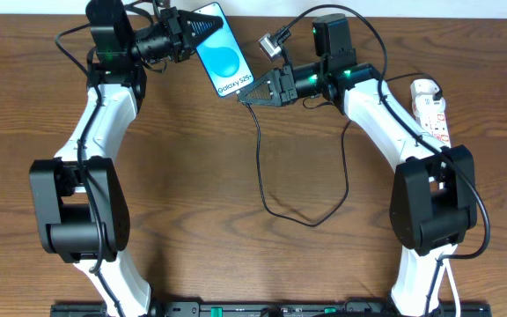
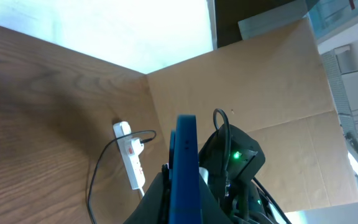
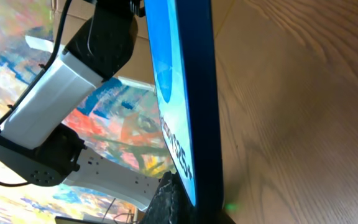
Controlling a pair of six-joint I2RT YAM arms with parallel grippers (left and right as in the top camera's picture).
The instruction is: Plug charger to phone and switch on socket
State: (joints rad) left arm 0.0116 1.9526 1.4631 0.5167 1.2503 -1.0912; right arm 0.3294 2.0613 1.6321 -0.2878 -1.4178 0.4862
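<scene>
The surface (image 1: 236, 176) is brown wood with a clear running grain and a smooth, low-sheen finish, and the panel (image 2: 260, 81) beyond it looks like plain matt cardboard. The phone (image 1: 220, 55) has a glossy, glass-like blue screen framed by smooth dark edges, the charger (image 1: 259, 167) is a thin black cable with a dull, rubbery look, and the socket (image 1: 429, 104) is smooth white plastic. The arm shells (image 1: 104, 123) look like smooth white plastic between matt black housings, and the left tool (image 1: 190, 35) and right tool (image 1: 252, 95) seem matt black plastic too.

Wooden table (image 1: 201, 194) with socket (image 1: 431, 107), charger (image 1: 260, 167).
</scene>
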